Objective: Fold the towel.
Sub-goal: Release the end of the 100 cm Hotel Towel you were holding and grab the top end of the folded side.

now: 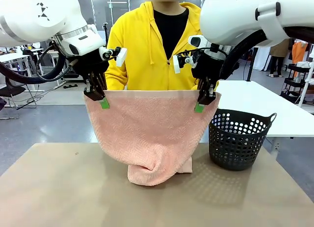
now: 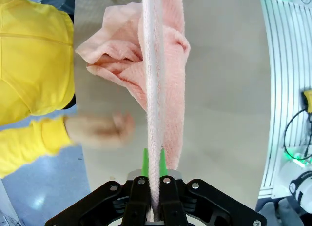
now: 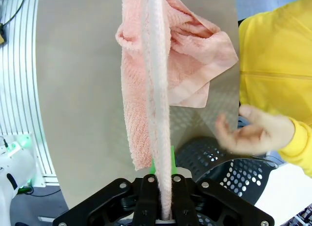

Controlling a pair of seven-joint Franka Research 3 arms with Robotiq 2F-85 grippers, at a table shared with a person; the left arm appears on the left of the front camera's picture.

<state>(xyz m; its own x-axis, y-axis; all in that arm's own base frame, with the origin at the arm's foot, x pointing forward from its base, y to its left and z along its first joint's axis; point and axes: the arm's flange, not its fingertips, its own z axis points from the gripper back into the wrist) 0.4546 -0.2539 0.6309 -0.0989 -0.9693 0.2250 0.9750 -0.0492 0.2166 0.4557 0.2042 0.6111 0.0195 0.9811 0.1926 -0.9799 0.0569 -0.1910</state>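
While towel [image 1: 147,134] hangs, left gripper [image 1: 104,103] and right gripper [image 1: 198,108] pinch top corners.

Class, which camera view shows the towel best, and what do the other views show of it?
The front view: the towel hangs spread wide between both arms' jaws, its lower end bunched on the table. Each wrist view looks down its pinched top edge, crumpled folds beyond.

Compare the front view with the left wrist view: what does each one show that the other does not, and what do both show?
Front view: the dark basket, and the right claw shut on an upper corner of the towel. Left wrist view: the person's hand, blurred, beside the hanging towel. Both: the left claw shut on the towel, its bunched lower end on the table, the yellow hoodie.
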